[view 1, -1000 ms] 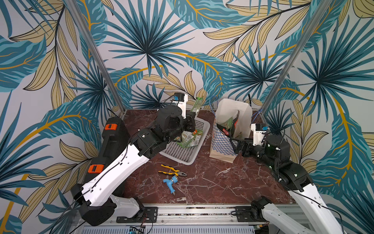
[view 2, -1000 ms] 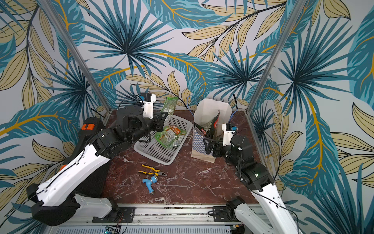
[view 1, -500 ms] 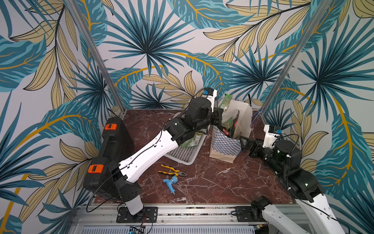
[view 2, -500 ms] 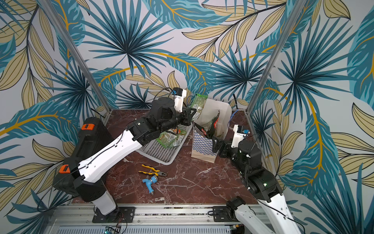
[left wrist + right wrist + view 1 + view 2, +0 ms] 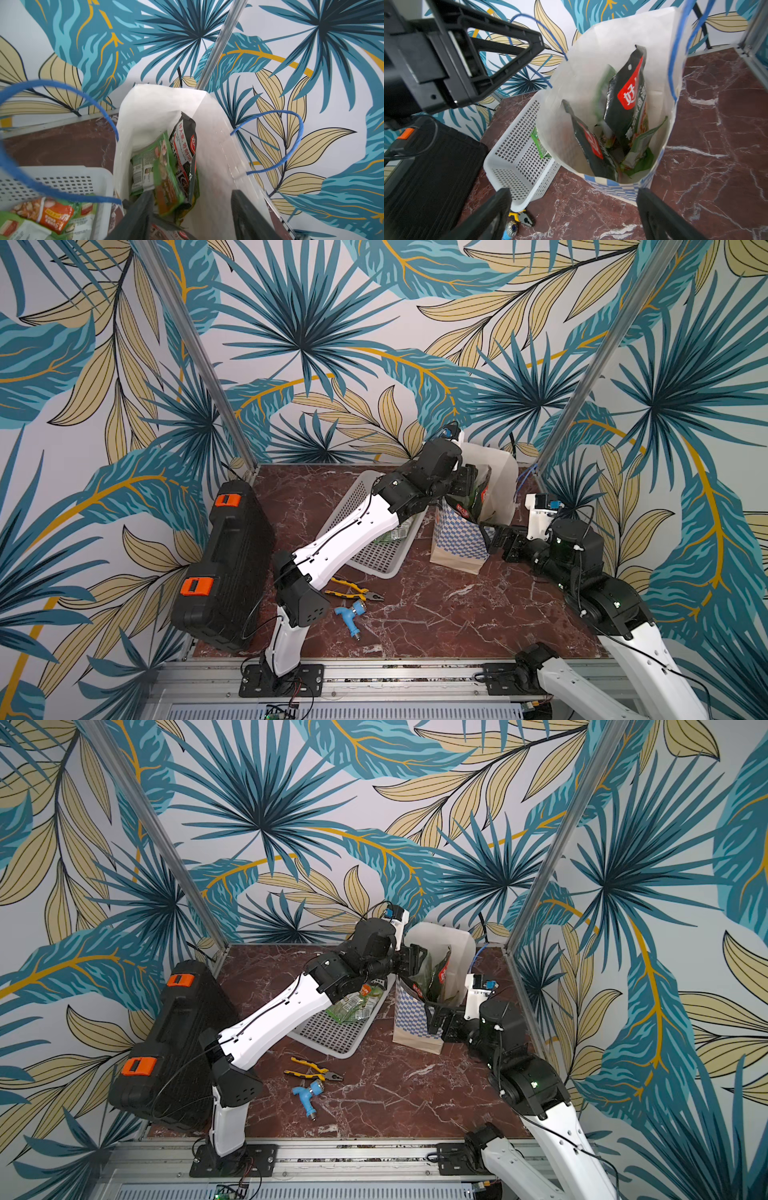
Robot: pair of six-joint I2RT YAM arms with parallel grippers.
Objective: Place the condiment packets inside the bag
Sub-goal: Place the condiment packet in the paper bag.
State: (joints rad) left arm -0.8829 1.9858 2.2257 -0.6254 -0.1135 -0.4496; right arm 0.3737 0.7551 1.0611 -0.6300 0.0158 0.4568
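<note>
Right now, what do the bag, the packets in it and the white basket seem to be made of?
The bag: most likely paper, matte; it keeps sharp folds and stands open on its own. The packets: thin plastic film, glossy, with glare and crinkled sealed edges. The basket: probably moulded plastic, smooth white, with a regular grid of holes.
</note>
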